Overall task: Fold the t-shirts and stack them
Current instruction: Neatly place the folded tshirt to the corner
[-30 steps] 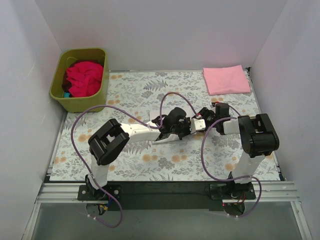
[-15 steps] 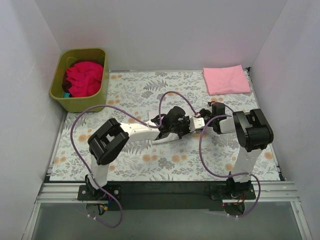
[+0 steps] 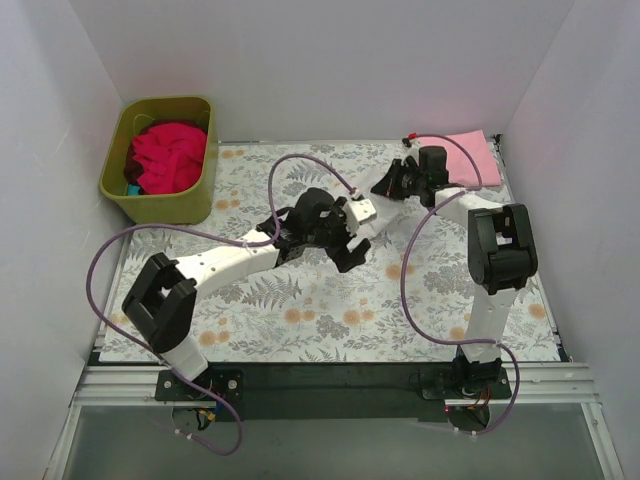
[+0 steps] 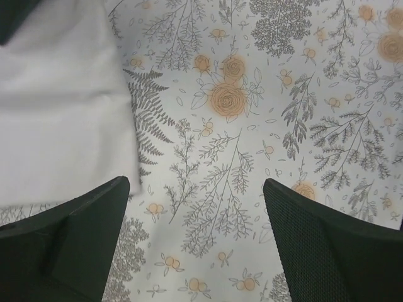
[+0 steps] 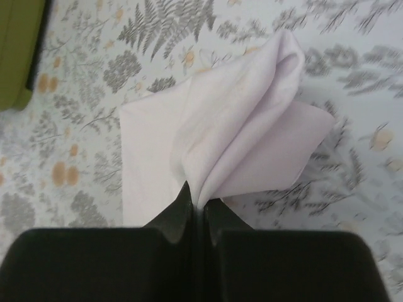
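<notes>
in the right wrist view the right gripper [image 5: 196, 202] is pinched tight on a bunched fold of the plain white cotton t-shirt [image 5: 239, 135], which fans out from the closed fingertips and drapes onto the grey-and-orange floral fabric sheet [image 5: 75, 157]; a corner of the olive-green plastic tub [image 5: 14, 56] shows at the upper left edge, well apart from the shirt. in the left wrist view the left gripper [image 4: 195, 185] has its two black fingers [image 4: 69, 239] spread wide with only floral sheet between them, gripping nothing; a flat part of the white t-shirt lies on the sheet at the upper left, its lower edge just beside the left finger, though whether they touch cannot be told. in the top external view both arms reach to the middle of the sheet, the left one from the near left and the right one bent back toward the far side, and their wrists and purple cables [image 3: 300, 165] hide most of the white shirt. the folded pale pink cotton t-shirt [image 3: 478, 158] lies at the far right corner, its left edge partly covered by the right arm. the tub stands at the far left, off the sheet's corner, holding crumpled crimson red t-shirts [image 3: 165, 155].
</notes>
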Controlling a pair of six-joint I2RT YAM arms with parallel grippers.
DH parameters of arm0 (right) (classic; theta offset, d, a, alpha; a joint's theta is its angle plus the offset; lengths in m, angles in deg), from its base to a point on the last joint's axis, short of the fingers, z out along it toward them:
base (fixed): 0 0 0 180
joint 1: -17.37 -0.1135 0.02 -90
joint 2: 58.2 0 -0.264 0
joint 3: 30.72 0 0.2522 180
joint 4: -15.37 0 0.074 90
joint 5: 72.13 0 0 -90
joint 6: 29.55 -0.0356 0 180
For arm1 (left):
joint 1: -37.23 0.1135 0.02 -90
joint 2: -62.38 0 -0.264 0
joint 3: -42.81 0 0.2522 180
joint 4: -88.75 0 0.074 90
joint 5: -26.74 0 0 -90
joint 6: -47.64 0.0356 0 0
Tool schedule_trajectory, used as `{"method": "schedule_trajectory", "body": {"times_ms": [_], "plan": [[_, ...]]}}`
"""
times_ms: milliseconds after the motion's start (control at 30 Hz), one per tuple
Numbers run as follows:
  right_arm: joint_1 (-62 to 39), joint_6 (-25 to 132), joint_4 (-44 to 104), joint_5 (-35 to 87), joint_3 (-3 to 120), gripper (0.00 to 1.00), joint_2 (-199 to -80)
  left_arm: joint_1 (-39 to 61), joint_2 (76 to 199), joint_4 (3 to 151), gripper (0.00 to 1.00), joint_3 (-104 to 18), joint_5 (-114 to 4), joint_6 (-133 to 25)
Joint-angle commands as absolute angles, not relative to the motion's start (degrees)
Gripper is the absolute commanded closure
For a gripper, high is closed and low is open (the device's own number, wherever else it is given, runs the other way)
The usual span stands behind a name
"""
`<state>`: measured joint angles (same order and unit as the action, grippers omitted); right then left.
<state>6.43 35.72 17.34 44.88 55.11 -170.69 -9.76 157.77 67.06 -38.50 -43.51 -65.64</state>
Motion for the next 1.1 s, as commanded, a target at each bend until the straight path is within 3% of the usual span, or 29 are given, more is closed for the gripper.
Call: {"method": "schedule_trajectory", "body": {"times_ms": [0, 500, 1067], "plan": [[6.91, 50.85, 26.92, 39.85, 63.44, 0.99, -175.35, -8.57, 152.3, 59.35, 0.12, -35.82, -42.17, -70.83], [13.5, 65.98, 33.44, 35.27, 92.44, 0.99, -187.49, -6.02, 143.06, 55.56, 0.09, -26.23, -44.63, -74.26], [15.52, 72.5, 34.49, 33.95, 102.04, 0.99, -186.62, -5.93, 143.24, 55.21, 0.09, -25.53, -45.59, -73.29]]}}
